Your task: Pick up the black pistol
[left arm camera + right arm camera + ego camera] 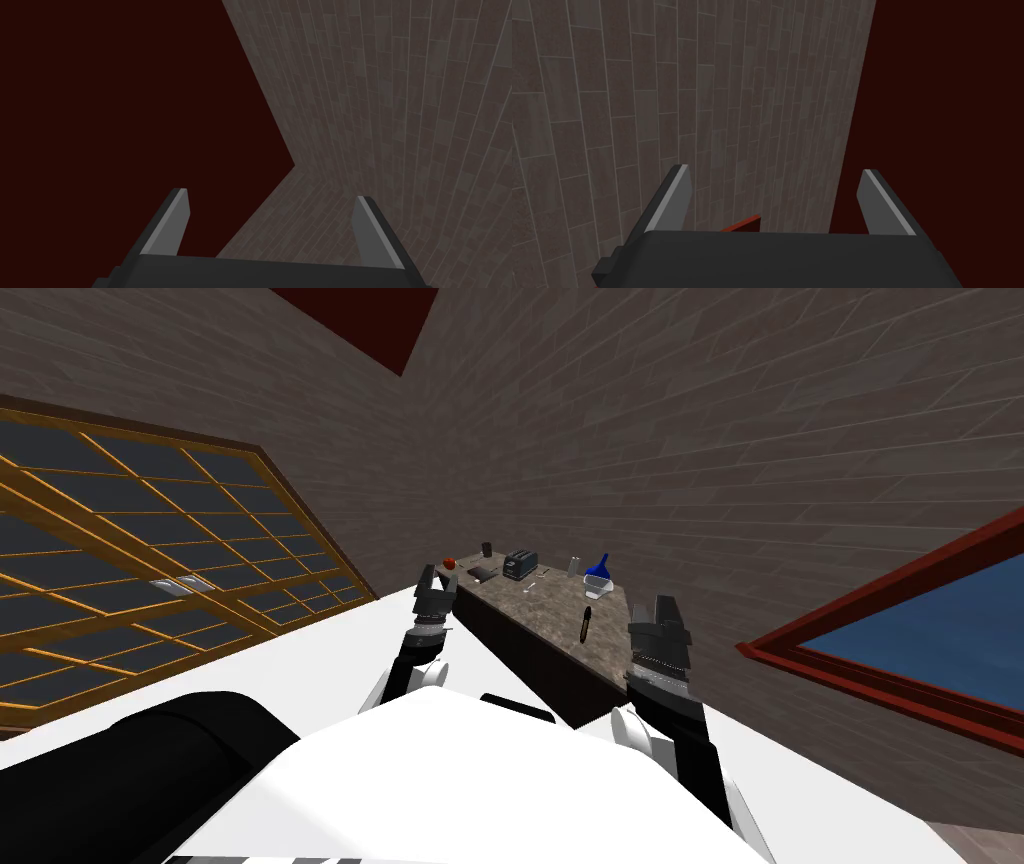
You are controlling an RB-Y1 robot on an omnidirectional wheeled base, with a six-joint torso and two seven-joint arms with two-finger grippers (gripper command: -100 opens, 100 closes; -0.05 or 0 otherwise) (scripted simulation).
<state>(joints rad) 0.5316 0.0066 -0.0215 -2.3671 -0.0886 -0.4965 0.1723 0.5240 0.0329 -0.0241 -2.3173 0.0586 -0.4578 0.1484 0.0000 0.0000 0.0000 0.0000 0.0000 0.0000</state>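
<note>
Head view: left end effector (437, 580) and right end effector (655, 610) raised, fingers spread, empty, short of the counter (530, 608), presumably a carry posture; pistol too small to pick out.

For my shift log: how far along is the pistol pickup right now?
Done: only the approach; the counter is close ahead. In hand: nothing; left gripper and right gripper are open, empty, raised near it. Left: reach the small dark object, likely the pistol, grip, lift.
</note>
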